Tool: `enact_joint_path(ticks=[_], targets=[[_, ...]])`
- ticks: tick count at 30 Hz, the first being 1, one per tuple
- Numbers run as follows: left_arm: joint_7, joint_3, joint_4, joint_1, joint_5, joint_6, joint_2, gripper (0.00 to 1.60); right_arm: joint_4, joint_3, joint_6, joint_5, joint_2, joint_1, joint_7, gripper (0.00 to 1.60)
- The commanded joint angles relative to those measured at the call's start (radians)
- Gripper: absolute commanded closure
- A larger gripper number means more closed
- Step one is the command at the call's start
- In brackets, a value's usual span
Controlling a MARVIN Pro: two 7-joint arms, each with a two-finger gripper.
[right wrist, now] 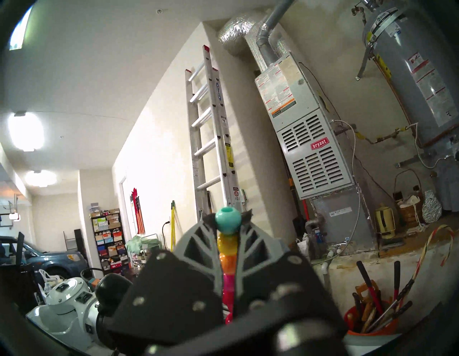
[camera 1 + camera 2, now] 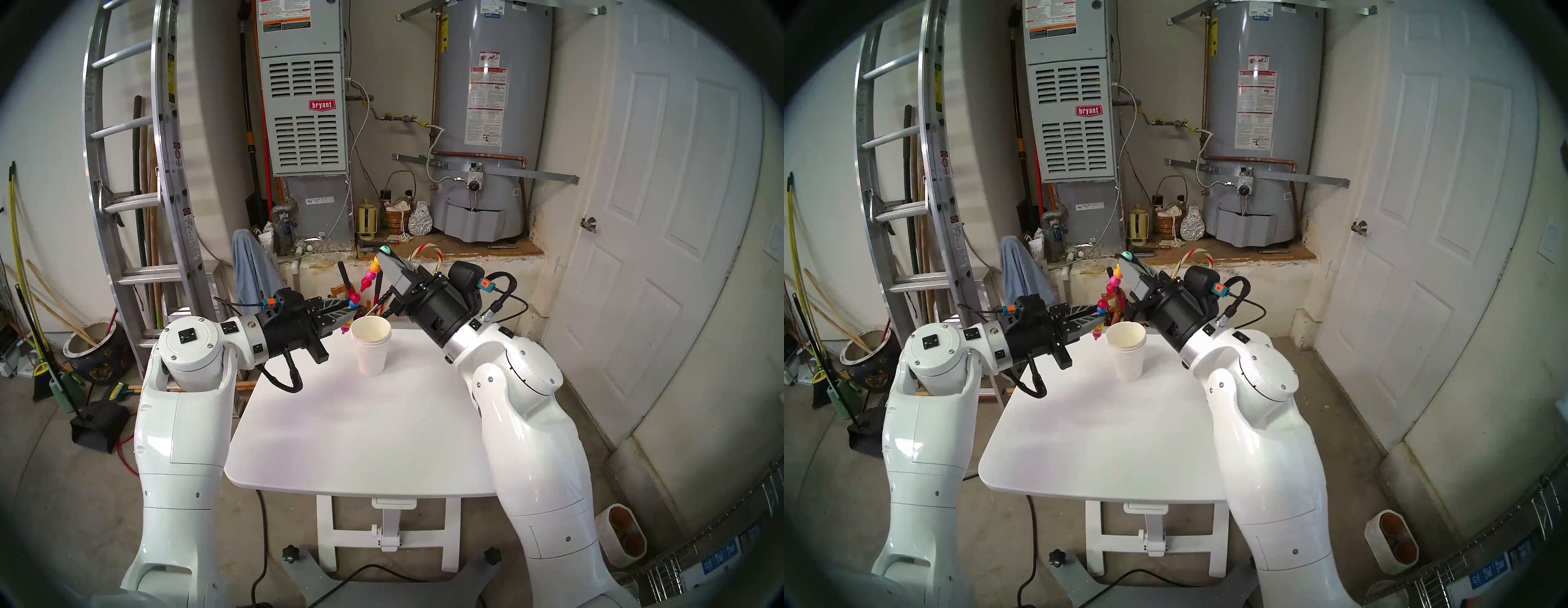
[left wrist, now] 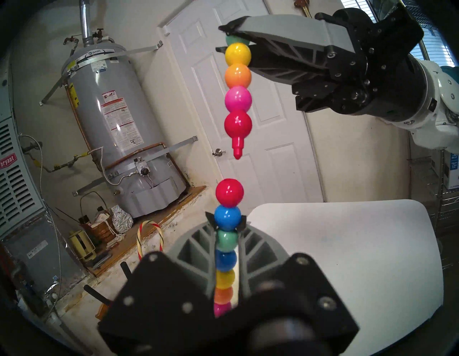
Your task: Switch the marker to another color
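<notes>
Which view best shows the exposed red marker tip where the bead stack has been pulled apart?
The left wrist view: the red tip hangs clear against the door, above the lower stack's red bead. Both head views show the split marker small, the tip indistinct. In the right wrist view the right hand hides the tip.

White door (image 2: 662, 237), grey water heater (image 2: 492, 106), ladder (image 2: 127, 170), seemingly concrete floor (image 2: 76, 488).
</notes>
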Motion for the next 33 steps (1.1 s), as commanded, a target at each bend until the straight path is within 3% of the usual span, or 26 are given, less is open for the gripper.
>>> enact_joint_path(ticks=[1,33], targets=[[-0.007,0.003,-0.008,-0.022,-0.006,-0.001,0.004,1.60,-0.011,-0.009,-0.023,-0.004,-0.006,0.017,0.009,1.60],[-0.012,0.008,0.000,-0.022,-0.010,0.000,0.002,1.60,0.008,-0.006,-0.037,-0.020,-0.008,0.021,0.012,1.60]])
